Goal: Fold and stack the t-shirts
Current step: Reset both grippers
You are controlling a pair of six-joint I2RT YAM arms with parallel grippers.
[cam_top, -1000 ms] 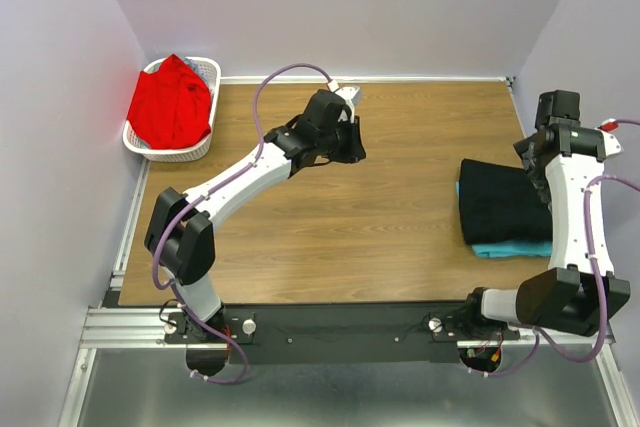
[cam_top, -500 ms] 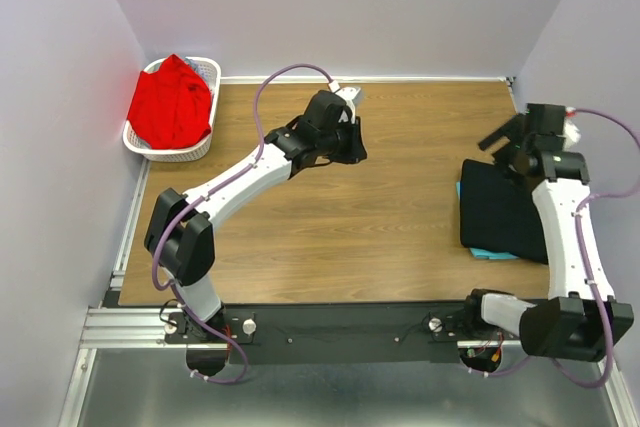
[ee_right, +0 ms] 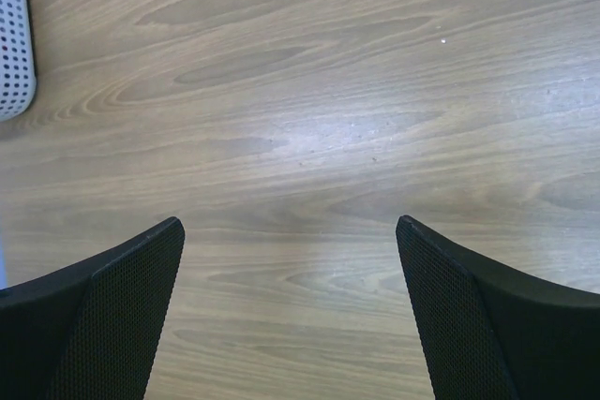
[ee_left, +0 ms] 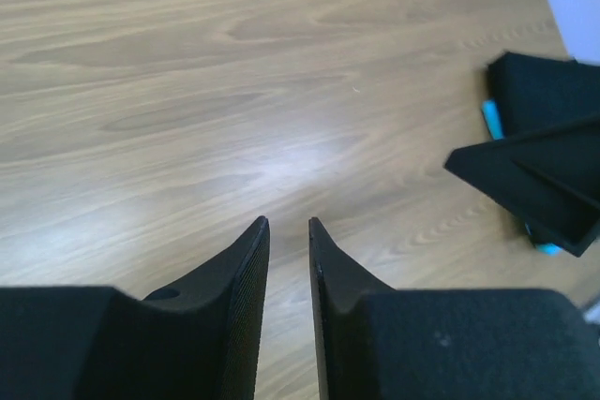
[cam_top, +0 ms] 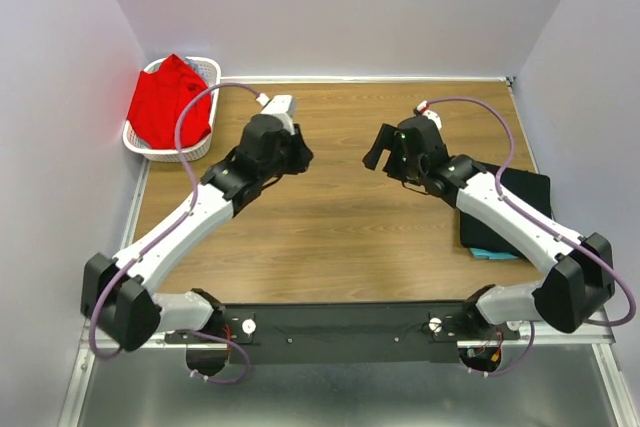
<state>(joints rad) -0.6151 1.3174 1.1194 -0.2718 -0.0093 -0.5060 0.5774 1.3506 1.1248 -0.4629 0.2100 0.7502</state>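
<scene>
A bright red t-shirt [cam_top: 170, 102] lies bunched in the white basket [cam_top: 205, 69] at the back left. A folded black t-shirt [cam_top: 520, 202] rests on a folded turquoise one [cam_top: 497, 252] at the right edge, partly hidden by my right arm. The left wrist view catches the black t-shirt [ee_left: 544, 91] with the turquoise one's edge [ee_left: 490, 119] under it. My left gripper [cam_top: 298, 155] [ee_left: 287, 222] hovers over bare wood, its jaws a narrow gap apart and empty. My right gripper [cam_top: 378, 152] [ee_right: 289, 224] faces it from the right, wide open and empty.
The table [cam_top: 340, 217] is brown wood, closed in by purple walls at the back and both sides. The basket's lattice wall [ee_right: 14, 35] shows at the right wrist view's left edge. One right finger [ee_left: 534, 180] juts into the left wrist view.
My right arm has swung away from the folded stack to the table's middle. My left gripper has shifted to the left. The black shirt's near edge has shifted nearer, covering more of the turquoise one.
</scene>
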